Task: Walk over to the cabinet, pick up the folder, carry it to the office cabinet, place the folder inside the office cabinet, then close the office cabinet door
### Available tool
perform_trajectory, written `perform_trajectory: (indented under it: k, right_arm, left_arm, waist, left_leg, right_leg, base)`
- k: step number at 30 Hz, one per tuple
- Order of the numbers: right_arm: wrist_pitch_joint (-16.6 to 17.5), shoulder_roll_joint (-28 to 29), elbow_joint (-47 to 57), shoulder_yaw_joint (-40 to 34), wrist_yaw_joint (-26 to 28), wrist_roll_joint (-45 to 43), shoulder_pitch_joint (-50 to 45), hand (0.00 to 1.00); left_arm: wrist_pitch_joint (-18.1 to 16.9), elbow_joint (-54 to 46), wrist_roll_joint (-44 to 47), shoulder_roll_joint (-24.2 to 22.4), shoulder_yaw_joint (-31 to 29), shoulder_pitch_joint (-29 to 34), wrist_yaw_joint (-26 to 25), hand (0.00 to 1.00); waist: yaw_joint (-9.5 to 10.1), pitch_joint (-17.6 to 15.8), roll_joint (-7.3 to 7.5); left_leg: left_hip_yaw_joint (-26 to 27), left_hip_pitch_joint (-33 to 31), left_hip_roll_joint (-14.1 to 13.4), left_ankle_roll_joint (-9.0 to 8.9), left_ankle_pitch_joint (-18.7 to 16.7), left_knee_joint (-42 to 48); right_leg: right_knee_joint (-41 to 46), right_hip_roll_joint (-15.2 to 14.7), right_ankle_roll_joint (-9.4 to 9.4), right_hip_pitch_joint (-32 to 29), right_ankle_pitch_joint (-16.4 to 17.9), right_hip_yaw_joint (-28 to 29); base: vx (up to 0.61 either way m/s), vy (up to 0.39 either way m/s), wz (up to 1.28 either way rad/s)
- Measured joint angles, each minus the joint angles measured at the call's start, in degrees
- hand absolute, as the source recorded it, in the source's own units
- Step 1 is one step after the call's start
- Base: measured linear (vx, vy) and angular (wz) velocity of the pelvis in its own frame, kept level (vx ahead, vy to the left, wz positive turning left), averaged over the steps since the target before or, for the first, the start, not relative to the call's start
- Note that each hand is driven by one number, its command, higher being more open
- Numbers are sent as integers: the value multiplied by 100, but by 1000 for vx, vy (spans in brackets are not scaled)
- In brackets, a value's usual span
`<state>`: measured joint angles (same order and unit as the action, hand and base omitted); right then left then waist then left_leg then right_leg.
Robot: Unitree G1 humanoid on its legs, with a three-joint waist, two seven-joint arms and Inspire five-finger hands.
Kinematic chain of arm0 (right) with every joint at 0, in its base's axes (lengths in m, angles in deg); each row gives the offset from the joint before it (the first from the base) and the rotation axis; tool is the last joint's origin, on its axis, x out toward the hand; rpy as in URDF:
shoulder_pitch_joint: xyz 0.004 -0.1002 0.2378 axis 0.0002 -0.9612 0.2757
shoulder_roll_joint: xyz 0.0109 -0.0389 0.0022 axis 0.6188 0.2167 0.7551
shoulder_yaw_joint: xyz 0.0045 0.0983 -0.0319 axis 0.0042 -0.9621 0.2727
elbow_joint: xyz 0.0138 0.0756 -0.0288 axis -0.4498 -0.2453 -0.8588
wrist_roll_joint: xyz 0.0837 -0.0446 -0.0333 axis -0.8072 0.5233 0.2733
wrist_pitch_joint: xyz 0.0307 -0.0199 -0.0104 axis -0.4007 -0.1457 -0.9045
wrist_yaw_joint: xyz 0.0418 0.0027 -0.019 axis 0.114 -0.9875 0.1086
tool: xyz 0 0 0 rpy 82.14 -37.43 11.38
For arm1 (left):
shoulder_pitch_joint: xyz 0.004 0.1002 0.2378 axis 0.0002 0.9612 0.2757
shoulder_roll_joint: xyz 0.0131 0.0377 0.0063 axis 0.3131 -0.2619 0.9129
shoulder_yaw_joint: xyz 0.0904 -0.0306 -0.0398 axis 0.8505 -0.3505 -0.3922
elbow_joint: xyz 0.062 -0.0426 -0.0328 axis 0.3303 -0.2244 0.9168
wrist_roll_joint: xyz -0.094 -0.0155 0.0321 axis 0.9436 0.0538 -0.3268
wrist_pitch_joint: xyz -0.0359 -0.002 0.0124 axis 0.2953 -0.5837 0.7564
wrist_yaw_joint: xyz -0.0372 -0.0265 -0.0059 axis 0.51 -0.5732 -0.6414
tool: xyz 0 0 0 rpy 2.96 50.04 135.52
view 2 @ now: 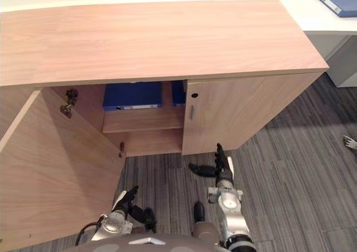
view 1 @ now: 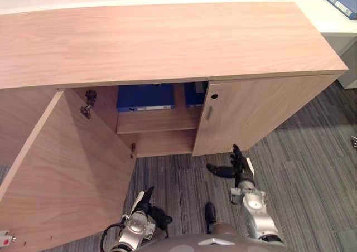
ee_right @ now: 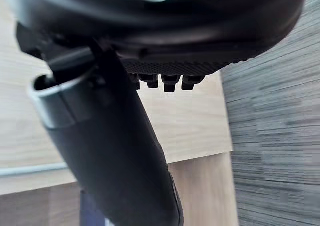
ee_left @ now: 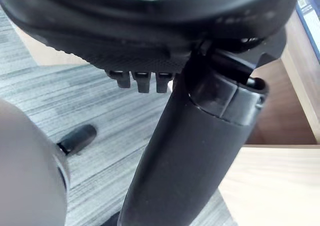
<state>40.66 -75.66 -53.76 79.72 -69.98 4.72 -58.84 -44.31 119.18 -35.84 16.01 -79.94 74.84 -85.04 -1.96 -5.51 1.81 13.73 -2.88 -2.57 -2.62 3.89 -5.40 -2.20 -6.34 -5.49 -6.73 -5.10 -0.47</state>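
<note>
Lying on the shelf (view 1: pixel 159 121) inside the office cabinet (view 1: pixel 167 40), at its left end, the blue folder (view 1: pixel 145 97) is touched by no hand. A second folder (view 1: pixel 194 93) beside it is half hidden by the closed right door (view 1: pixel 251 115), and the left door (view 1: pixel 67 174) stands open. The right hand (view 1: pixel 241 171) hovers low before the closed door, fingers straight and wide, holding nothing. The left hand (view 1: pixel 147 207) hangs beside the open door, fingers relaxed, empty. A third folder (view 1: pixel 339 1) lies at the right edge of the white desk (view 1: pixel 323 18).
</note>
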Motion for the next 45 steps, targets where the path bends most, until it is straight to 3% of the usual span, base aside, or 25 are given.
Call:
perform_trajectory:
  k: [7, 15, 18, 21, 23, 25, 26, 32, 35, 36, 37, 38, 39, 40, 41, 43, 45]
  right_arm:
    - [-13, 80, -1250, -30, 2, 221, -193, 100]
    - [-51, 85, -1951, -245, 6, 254, -72, 100]
    - [-70, 75, -2041, -248, 4, 213, 9, 100]
    - [-84, 68, -2131, -428, -3, 195, 11, 100]
    - [-85, 76, -2158, -470, -23, 191, 29, 100]
    - [-88, 135, -2234, -454, -24, 194, 47, 100]
    - [-90, 142, -2244, -454, -21, 193, 88, 100]
    - [-130, 146, -2260, -513, -36, 188, 248, 100]
    - [-175, 149, -2246, -682, -108, 172, 241, 100]
    - [-174, 173, -2202, -712, -153, 153, 256, 100]
    - [-175, 216, -2123, -871, -182, 108, 242, 100]
    - [-174, 239, -2069, -929, -199, 64, 206, 100]
    - [-155, 225, -1954, -947, -248, -27, 90, 100]
    - [-142, 219, -1917, -994, -254, -27, 34, 100]
    - [-144, 197, -1924, -1136, -255, -28, -12, 100]
    - [-175, 281, -2008, -1142, -238, -35, -64, 100]
    - [-187, 330, -2031, -1147, -231, -31, -128, 100]
  left_arm:
    - [1, 108, 2, -39, -11, 34, -1, 100]
    - [2, 204, 14, -19, -31, 29, -3, 100]
    - [1, 204, 33, -19, -190, -2, 3, 100]
    - [-9, 172, 239, 8, -310, -65, -3, 100]
    - [-10, 169, 324, 63, -443, -87, -11, 100]
    - [-9, 119, 414, 186, -656, 3, -87, 100]
    - [-3, 124, 458, 210, -701, 24, -108, 100]
    - [16, 77, 639, 49, -987, 52, -181, 100]
    - [-11, -150, 884, -232, -1129, 67, -240, 100]
    - [-19, -217, 943, -308, -1161, 2, -244, 100]
    - [10, -260, 1033, -348, -1309, -13, -230, 100]
    - [-1, -268, 1037, -358, -1375, -2, -239, 100]
    - [-14, -268, 1081, -376, -1413, 18, -283, 100]
    - [-15, -269, 1084, -408, -1457, 31, -286, 100]
    - [-16, -262, 1110, -484, -1590, 37, -308, 100]
    - [0, -269, 1154, -456, -1729, 160, -388, 100]
    - [2, -269, 1263, -415, -1828, 274, -490, 100]
  waist:
    - [-6, 28, 51]
    - [2, 44, 104]
    - [2, 3, 149]
    - [-8, -22, 120]
    - [-1, -37, 145]
    - [153, 59, 295]
    - [180, 59, 301]
    - [185, -146, 2]
    - [181, -175, -35]
    - [167, -244, -1]
    - [163, -296, 80]
    - [165, -308, 118]
    - [141, -306, 119]
    - [136, -292, 100]
    - [152, -232, 13]
    - [161, -163, 113]
    - [172, -90, 117]
  left_leg:
    - [67, 186, -17, -22, -25, -1]
    - [264, 286, -19, -18, -60, 1]
    - [202, 117, -16, -4, -40, 6]
    - [-329, -100, -38, 54, 19, 2]
    - [-627, -158, -25, 25, 86, 6]
    - [-842, -251, -3, -56, 141, 21]
    - [-877, -285, -17, -100, 177, 32]
    - [-1463, -707, -199, -234, 379, 257]
    - [-1499, -879, -189, -339, 822, 226]
    - [-1238, -927, -206, -183, 436, 586]
    - [-808, -1039, -162, -19, -280, 1596]
    - [-675, -1006, -128, 58, -569, 1989]
    - [-570, -825, -93, 2, -941, 2306]
    - [-549, -701, -96, -15, -1059, 2221]
    - [-575, -479, -48, 146, -1072, 1694]
    - [-644, -196, 118, 175, -709, 1030]
    - [-665, 17, 188, 212, -529, 672]
  right_leg:
    - [-1, 17, 14, 154, 18, 34]
    - [121, 32, 6, 98, 38, 226]
    - [678, 29, -58, -269, 315, 270]
    - [1184, -28, -217, -423, 528, 231]
    - [1466, -29, -126, -430, 728, 445]
    - [1365, -40, -131, -335, 974, 648]
    - [1247, -32, -123, -289, 979, 625]
    - [966, 187, 82, -164, 852, -4]
    - [1236, 201, 353, -202, 1032, -378]
    - [1300, 96, 392, -229, 1053, -639]
    - [1383, -28, 405, -172, 1075, -807]
    - [1380, -83, 404, -111, 1081, -867]
    - [1341, -133, 388, -17, 1092, -1009]
    - [1333, -132, 379, 1, 1110, -1075]
    - [1369, -123, 306, -12, 1130, -1130]
    - [1157, -176, 194, 110, 1036, -1123]
    - [920, -171, 144, 263, 921, -1131]
  base:
    - [-1, 2, -2]
    - [-8, 6, -12]
    - [-26, 1, 8]
    - [1, -3, 78]
    - [-2, -3, 104]
    - [9, -34, 68]
    - [15, -72, 28]
    - [-7, -62, 50]
    - [-106, -71, 83]
    - [-138, -11, 85]
    - [-126, -1, 77]
    - [-84, -1, 74]
    - [-48, 4, 53]
    - [-41, 28, 60]
    - [-38, 72, 36]
    - [-19, 82, 28]
    - [36, 43, 11]
